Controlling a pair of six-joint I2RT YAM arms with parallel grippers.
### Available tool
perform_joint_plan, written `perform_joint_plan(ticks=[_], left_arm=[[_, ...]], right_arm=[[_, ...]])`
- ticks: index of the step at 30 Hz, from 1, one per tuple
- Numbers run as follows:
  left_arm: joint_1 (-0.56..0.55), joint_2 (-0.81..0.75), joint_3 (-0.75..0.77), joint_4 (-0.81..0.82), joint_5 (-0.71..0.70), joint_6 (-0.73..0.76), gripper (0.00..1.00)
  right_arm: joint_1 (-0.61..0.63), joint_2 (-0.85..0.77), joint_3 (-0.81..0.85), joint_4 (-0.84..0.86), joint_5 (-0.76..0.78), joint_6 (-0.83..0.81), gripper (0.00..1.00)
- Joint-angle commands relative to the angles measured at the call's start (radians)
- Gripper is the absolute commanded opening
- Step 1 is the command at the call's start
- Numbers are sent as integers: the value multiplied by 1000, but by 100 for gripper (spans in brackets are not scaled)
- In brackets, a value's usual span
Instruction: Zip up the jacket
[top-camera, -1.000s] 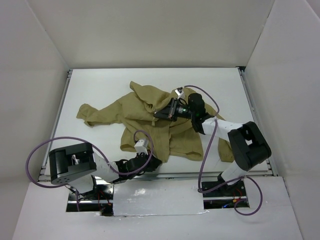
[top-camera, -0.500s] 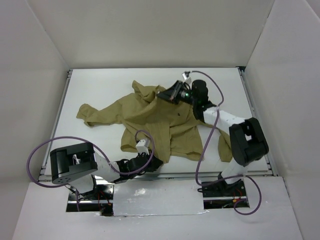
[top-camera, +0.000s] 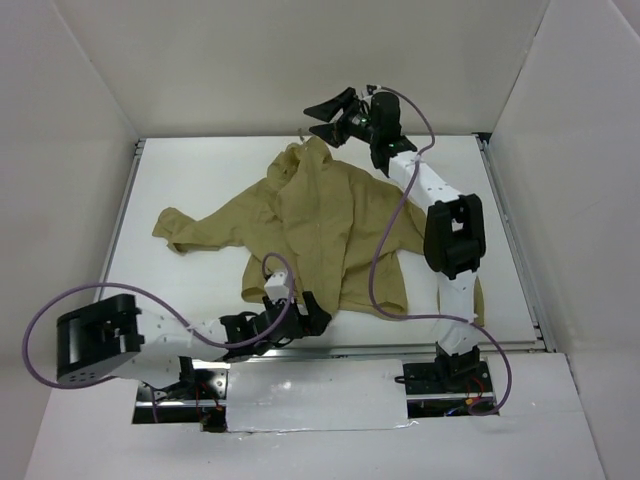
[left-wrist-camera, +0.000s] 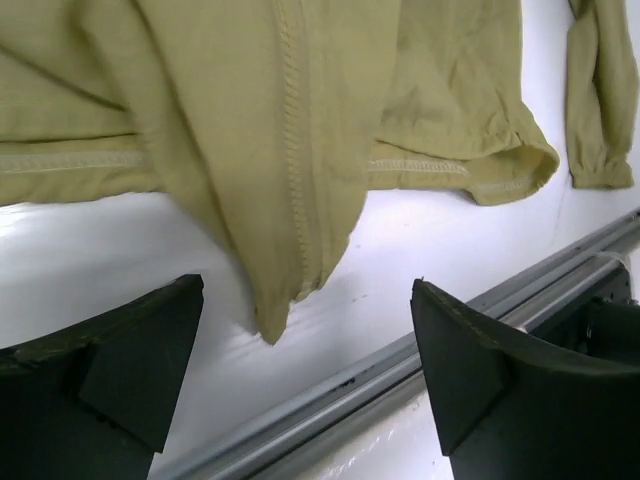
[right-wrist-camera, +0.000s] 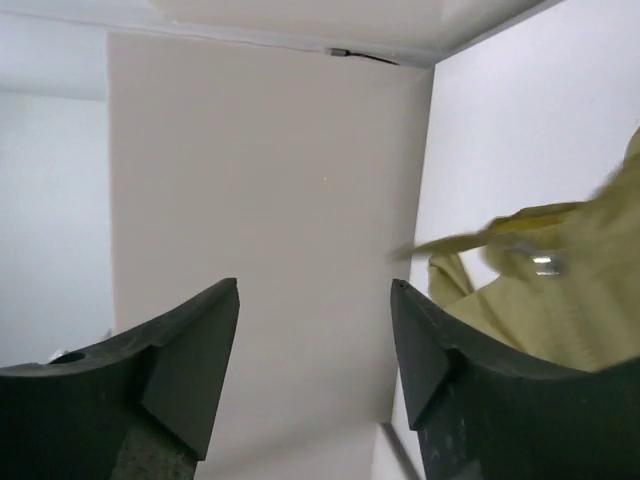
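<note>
Table (top-camera: 180, 290): white, walled on three sides. The jacket (top-camera: 320, 220) lies spread on it, collar end just beside the right pincer (top-camera: 313, 119) and hem end just ahead of the left pincer (left-wrist-camera: 306, 288). Right pincer: jaws apart, only the back wall between them, raised clear of the cloth. Left pincer: jaws wide apart, low over the table; the hem corner (left-wrist-camera: 275, 325) points into the gap and touches neither finger. The zipper (left-wrist-camera: 295, 150) runs closed up from that corner as far as the left wrist view shows. The pull tab (right-wrist-camera: 540, 263) glints at the collar, off to the right pincer's side. Judgement: zip looks done, top teeth unverified. Risk: a finger snagging collar or hem on retreat would drag this thin cloth
</note>
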Motion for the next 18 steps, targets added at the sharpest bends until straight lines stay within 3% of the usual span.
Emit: perform_joint_plan(ticks=[1, 2, 6, 7, 8, 10, 11, 13, 18], left_arm=[[-6, -122, 45, -380, -66, -7, 99], [-7, -198, 68, -445, -110, -5, 99], [-3, -354, 263, -812, -257, -43, 99], [12, -371, 304, -887, -293, -59, 99], [34, -386, 356, -1047, -331, -69, 99], [152, -388, 508, -1156, -336, -22, 99], [193, -391, 557, -1241, -341, -5, 99], [328, -402, 686, -1291, -351, 82, 99], [632, -469, 941, -1400, -290, 272, 99]], right_arm=[[-22, -76, 77, -56, -30, -67, 72], [-25, -96, 73, -76, -42, -111, 85], [-56, -224, 34, -183, -55, -237, 93], [-62, -263, 28, -281, -50, -286, 100], [-62, -351, 25, -352, -32, -420, 100], [-50, -471, -15, -544, 95, -571, 100], [-31, -610, -42, -609, 157, -699, 100], [-16, -768, -174, -692, 310, -798, 100], [-4, -1305, -447, -846, 500, -855, 100]])
